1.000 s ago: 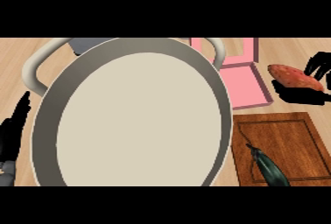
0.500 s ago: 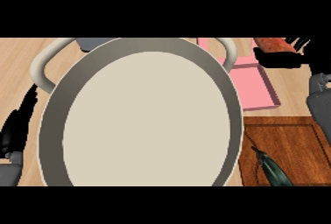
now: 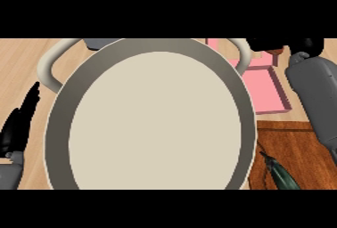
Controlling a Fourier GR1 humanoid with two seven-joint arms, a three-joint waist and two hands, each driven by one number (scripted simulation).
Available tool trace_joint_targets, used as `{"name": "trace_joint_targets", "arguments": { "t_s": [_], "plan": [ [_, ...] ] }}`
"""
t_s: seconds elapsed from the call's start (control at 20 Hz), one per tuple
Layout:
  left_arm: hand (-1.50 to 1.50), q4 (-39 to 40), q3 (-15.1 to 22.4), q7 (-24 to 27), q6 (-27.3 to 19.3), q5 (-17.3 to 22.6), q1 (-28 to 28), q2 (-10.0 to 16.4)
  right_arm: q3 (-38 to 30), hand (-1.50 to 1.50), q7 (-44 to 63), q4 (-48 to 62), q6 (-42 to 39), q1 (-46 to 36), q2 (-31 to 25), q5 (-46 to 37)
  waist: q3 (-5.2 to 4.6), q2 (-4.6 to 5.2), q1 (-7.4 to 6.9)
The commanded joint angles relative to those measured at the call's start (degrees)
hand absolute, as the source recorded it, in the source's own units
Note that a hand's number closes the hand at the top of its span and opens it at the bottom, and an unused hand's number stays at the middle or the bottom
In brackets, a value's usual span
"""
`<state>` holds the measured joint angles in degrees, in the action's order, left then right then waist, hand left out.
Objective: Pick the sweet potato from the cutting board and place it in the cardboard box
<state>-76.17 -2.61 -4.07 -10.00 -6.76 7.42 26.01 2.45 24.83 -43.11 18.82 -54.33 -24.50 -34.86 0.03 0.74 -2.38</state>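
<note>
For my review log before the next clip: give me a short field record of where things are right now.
right hand: at the view's top edge, above the pink box, curled on the sweet potato
sweet potato: only a reddish-brown bit shows under the hand
left hand: open, resting at the left edge
pink box: right of the pot, partly hidden by it
pot: large, fills the middle
cutting board: lower right, bears a dark green object
stage: potato off the board, not yet in the box
</note>
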Motion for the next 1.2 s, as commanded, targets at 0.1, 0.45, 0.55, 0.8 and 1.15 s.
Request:
{"name": "trace_joint_targets", "arguments": {
  "t_s": [0.1, 0.45, 0.55, 0.8, 1.15],
  "plan": [
    [0.0, 1.28, 1.26, -0.96, -1.1, -1.78, 2.25, -2.54, -4.58, 1.5, -2.64, 15.16, 7.5, -3.72, 3.81, -0.13, 0.03, 0.28, 0.16],
    [0.0, -1.85, 0.11, -2.83, 1.29, -1.07, 2.43, -0.46, -10.62, -1.5, -9.72, 25.15, 9.29, -8.05, 4.38, 3.93, 0.13, 0.61, -1.19],
    [0.0, 0.49, -0.76, 1.92, 0.77, -0.65, 0.11, -1.49, -12.6, -1.5, -13.82, 25.99, 9.45, -7.81, 3.66, 5.66, 0.1, 0.65, -1.19],
    [0.0, 2.95, -1.96, 1.93, 1.29, -0.47, 1.14, -1.3, -14.24, -1.5, -21.41, 23.51, 15.91, -8.04, 5.4, 6.7, 0.04, 0.32, 0.01],
    [0.0, 0.13, -1.48, 1.21, 0.26, -1.92, -1.12, -1.91, -23.5, -1.5, -33.44, 18.29, 18.92, -2.61, 2.18, 15.98, 0.1, -0.27, 1.02]
  ]
}}
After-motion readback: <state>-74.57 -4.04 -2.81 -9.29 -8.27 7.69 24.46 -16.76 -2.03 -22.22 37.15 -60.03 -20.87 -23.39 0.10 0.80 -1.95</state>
